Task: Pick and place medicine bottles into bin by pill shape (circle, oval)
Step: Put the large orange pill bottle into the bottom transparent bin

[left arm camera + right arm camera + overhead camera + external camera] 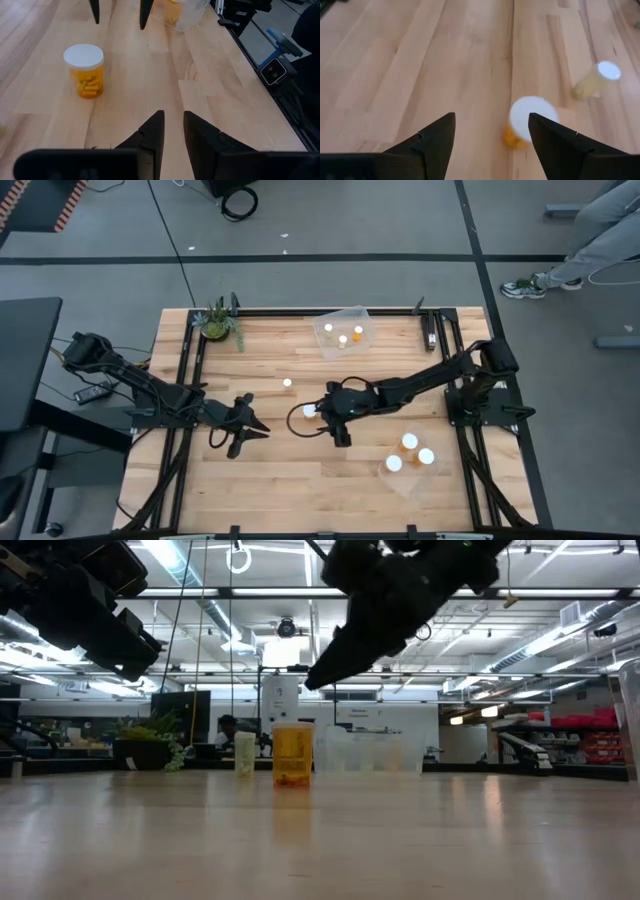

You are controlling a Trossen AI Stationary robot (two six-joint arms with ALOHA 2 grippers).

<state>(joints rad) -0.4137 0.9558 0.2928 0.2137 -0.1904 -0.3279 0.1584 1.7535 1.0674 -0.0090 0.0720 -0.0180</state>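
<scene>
Butcher-block wood table (300, 480), pale planks with visible grain. The right gripper (326, 420) hangs near table center, its dark wedge fingers (432, 137) spread wide and empty, right above a wide orange bottle (525, 125) with a round white cap. A narrower, paler bottle (287, 383) stands at about 11 o'clock from it. The left gripper (250, 430) waits off at 9 o'clock, fingers nearly closed, nothing held. The left wrist view shows yellow oblong pills inside the wide bottle; the overhead shows just a white dot. Clear plastic bins sit at 1 o'clock (342, 332) and 5 o'clock (410, 470) on the table, both with bottles inside.
</scene>
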